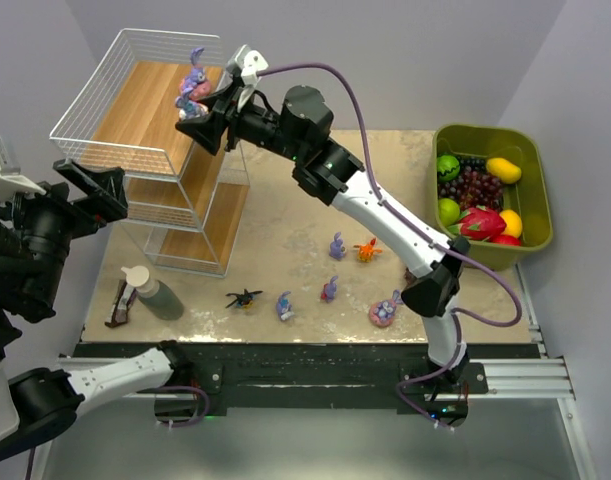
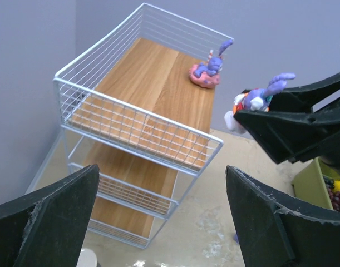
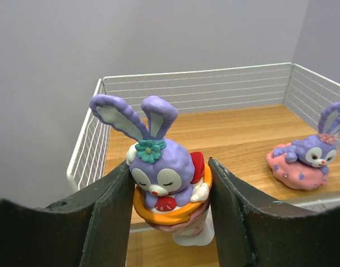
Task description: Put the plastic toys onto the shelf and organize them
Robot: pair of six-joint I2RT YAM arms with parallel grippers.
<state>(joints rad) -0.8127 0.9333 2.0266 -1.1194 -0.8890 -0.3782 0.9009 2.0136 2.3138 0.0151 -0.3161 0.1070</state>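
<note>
Between the two dark fingers of the right gripper [image 3: 170, 167] sits one purple bunny in an orange cup [image 3: 161, 161], pinched from both sides and upright, ears pointing up. Gripper and bunny hang at the wire rim of the top tier of the shelf [image 2: 142, 78], a single rack with three wooden boards stepped one below another. Whether the cup is over the board or just outside the rim I cannot tell.

Off that gripper's right finger, farther in over the same board, lies one bunny on a pink base [image 3: 302, 160], apart from the fingers. That makes one toy on the shelf and one in the grip.

Well below this gripper, back toward its arm's base, six more toys stand on the table [image 1: 275, 210]:
- one black insect-like figure [image 1: 243, 298]
- one blue-purple figure [image 1: 285, 306]
- one small purple figure [image 1: 330, 290]
- a second purple figure [image 1: 337, 246]
- one orange figure [image 1: 367, 250]
- one more pink-based bunny [image 1: 387, 312]

The left gripper [image 2: 161, 172] holds nothing, its two fingers spread wide. The shelf stands ahead of it, and the right gripper shows off its right finger.

One olive-green bin [image 1: 538, 195] with fruit sits beyond the right arm's elbow. One white-capped bottle [image 1: 153, 292] lies below the left gripper.
</note>
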